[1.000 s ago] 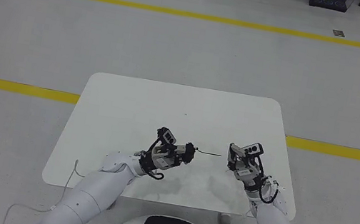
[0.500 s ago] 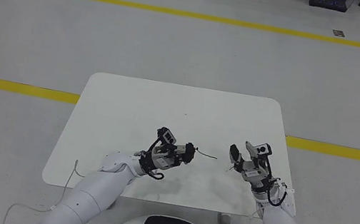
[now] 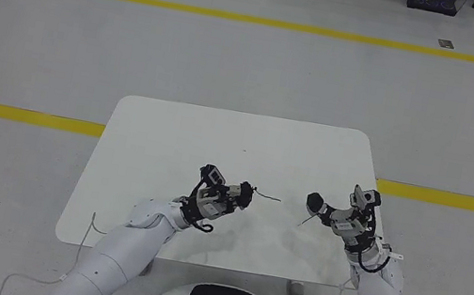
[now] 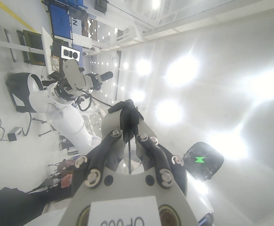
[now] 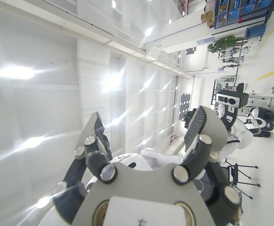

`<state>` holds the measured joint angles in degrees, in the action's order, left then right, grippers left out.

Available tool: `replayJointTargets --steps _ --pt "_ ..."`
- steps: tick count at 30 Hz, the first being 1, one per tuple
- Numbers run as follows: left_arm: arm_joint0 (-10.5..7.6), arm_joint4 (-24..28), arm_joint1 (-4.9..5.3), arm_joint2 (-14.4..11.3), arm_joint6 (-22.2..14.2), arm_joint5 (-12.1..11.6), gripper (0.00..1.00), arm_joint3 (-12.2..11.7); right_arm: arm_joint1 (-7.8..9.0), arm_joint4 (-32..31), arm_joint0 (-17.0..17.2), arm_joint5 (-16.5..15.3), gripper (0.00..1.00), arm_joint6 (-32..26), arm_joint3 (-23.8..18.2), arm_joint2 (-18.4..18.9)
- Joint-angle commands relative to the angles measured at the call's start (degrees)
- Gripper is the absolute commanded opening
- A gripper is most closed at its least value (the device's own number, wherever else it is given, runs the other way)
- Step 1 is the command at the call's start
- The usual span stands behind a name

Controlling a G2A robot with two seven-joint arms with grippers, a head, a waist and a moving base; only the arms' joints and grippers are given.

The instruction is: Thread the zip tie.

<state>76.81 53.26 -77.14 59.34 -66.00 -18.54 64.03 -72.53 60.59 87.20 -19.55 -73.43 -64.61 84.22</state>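
- While the left gripper (image 3: 241,192) hangs above the front middle of the white rounded-corner surface (image 3: 172,136), its black fingers (image 4: 119,108) are pressed together on the thin black plastic zip tie (image 3: 267,194).
- From above, the tie's free tail sticks out of that gripper toward the right gripper (image 3: 314,203). The tail is hair-thin and slightly bent, and its tip stops short of the right gripper, apart from it.
- Seen from the left wrist, a narrow black strip of the tie (image 4: 129,154) runs back between the finger links toward the palm. Where it passes the fingertips it merges with the black pads, so its head and locking slot cannot be made out.
- Farther off in the same view, one black finger of the right gripper (image 4: 104,75) points out sideways. Its partner is hidden behind the wrist housing.
- Seen from the right wrist, the right gripper (image 5: 147,113) has its fingers spread wide apart, ribbed pads (image 5: 193,126) facing each other with nothing between them.
- Both grippers are held off the surface, neither touching it.
- Which end of the tie the left gripper grips cannot be told from above, as the fingers cover it.
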Motion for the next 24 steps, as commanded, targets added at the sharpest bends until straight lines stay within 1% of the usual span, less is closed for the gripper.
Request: replayJointTargets --steps 1,4,5,7,10,11,12,15,17,19,24 --pt "-0.02 0.0 -0.01 0.0 0.0 0.0 0.00 0.0 -0.01 0.1 0.0 0.1 1.00 0.0 0.0 0.0" --pt "-0.02 0.0 -0.01 0.0 0.0 0.0 0.00 0.0 -0.01 0.1 0.0 0.1 1.00 0.0 0.0 0.0" --pt "0.06 -0.2 -0.01 -0.1 0.9 0.0 0.00 0.6 -0.01 -0.2 0.0 0.1 1.00 0.8 -0.2 0.0" --pt "0.45 -1.2 0.17 0.2 1.6 -0.9 0.00 2.3 0.07 -1.9 0.3 0.1 1.00 2.5 -1.6 0.3" --pt "2.14 -3.9 0.63 2.2 2.0 -0.9 0.00 6.9 0.17 -4.0 1.3 0.1 1.00 4.2 -3.4 1.4" --pt "2.94 -4.5 0.73 2.9 2.2 -0.9 0.00 8.3 0.16 -4.3 1.5 0.1 1.00 4.5 -3.8 1.7" --pt "3.93 -5.2 0.84 3.7 2.2 -0.9 0.00 10.1 0.14 -4.4 1.8 0.1 1.00 4.8 -4.3 2.0" --pt "6.18 -6.6 1.02 5.4 2.4 -0.9 0.00 14.0 0.05 -4.7 2.1 0.1 1.00 5.6 -5.0 2.6" --pt "7.36 -6.1 1.07 6.3 1.5 -0.9 0.00 15.9 0.00 -4.8 2.4 0.1 1.00 5.4 -5.6 3.0" --pt "8.18 -6.1 1.17 6.9 0.5 -0.9 0.00 17.0 -0.06 -4.3 2.6 0.1 1.00 4.4 -6.2 3.2" --pt "8.18 -6.1 1.17 6.9 0.5 -0.9 0.00 17.0 -0.06 -4.3 2.6 0.1 1.00 4.4 -6.2 3.2"
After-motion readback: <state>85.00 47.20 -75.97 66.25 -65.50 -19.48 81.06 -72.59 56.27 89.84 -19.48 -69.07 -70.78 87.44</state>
